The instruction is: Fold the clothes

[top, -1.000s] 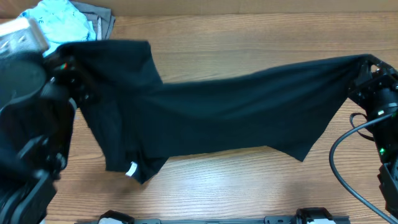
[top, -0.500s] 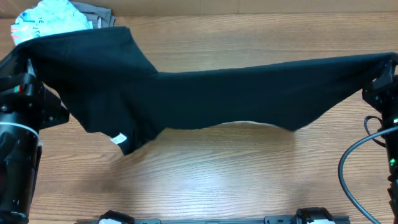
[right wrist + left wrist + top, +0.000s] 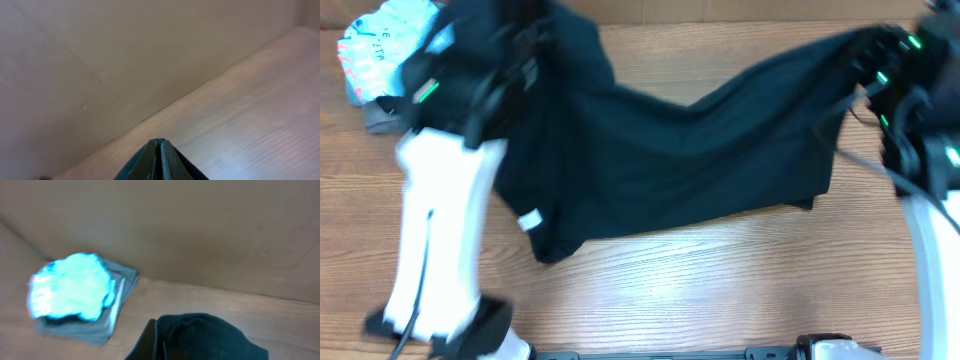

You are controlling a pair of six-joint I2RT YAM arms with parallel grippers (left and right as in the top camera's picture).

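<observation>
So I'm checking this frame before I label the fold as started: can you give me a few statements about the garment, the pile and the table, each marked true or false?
1. The left jaws and the right jaws each grip one end of the black garment. True.
2. The garment is already folded neatly in half. False: it hangs spread out between the two arms.
3. A pile of folded clothes sits at the far left corner. True.
4. The garment's white label is beside the right arm. False: it is at the lower edge on the left side.
5. The table has a glass top. False: it is wood.
</observation>
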